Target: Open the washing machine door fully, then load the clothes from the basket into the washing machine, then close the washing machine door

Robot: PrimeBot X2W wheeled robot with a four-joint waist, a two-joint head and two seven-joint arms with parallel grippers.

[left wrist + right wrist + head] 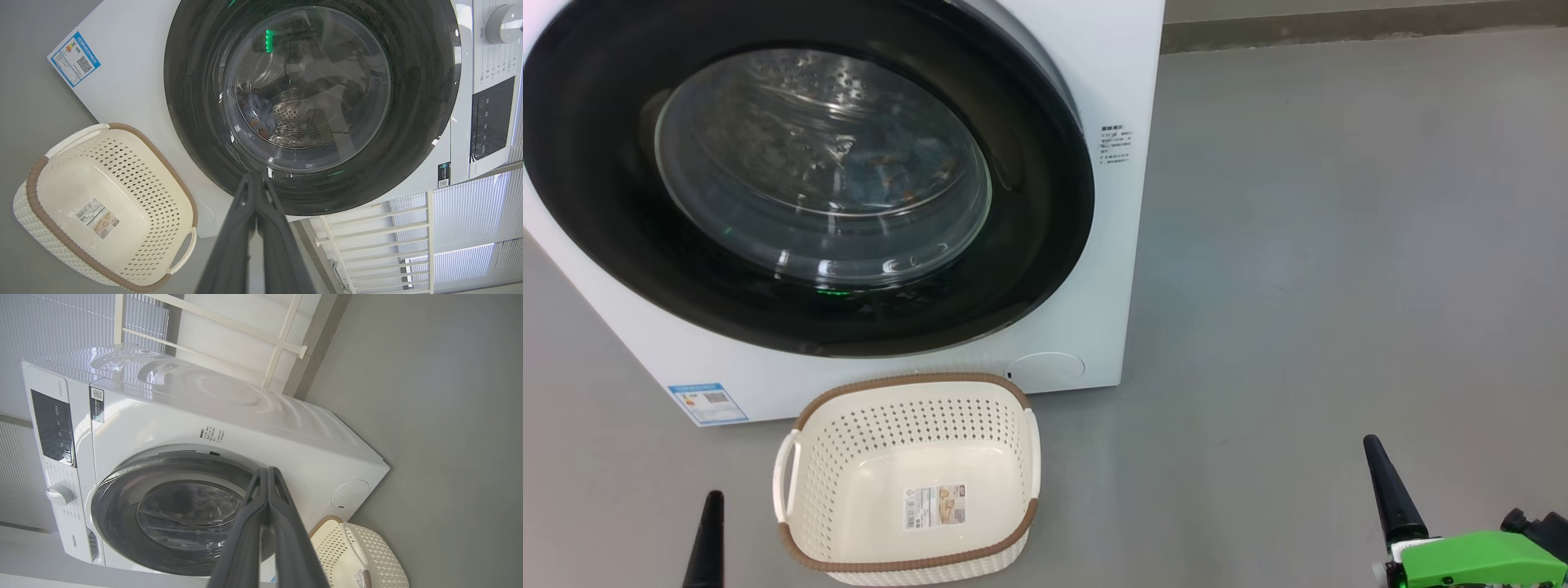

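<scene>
Looks finished, or all but. At upper left of the head view, washing machine door [821,167] shut flush against the white washing machine [1107,49]. Behind the glass, toward the window's right side, a patch of blue and orange, probably the clothes [890,167], though too blurred by reflections to swear to. Same patch at lower left of the window in the left wrist view. Bottom centre, just in front of the machine, basket [907,382] upright, holding nothing but a paper sticker [935,505] on its bottom. No step left to see, judging by that; at most a check of the latch.

Left gripper [714,502] at lower left, fingers pressed together, gripping nothing. Right gripper [1374,449] at lower right, likewise closed and empty, well apart from door and basket.

Smooth grey floor [1339,245] across the right half, even and matte. Blue label [707,403] on the machine's lower left corner. In the wrist views, control panel [490,118] and knob [504,22], white railing [429,237], ribbed pale wall panels [470,212] behind.
</scene>
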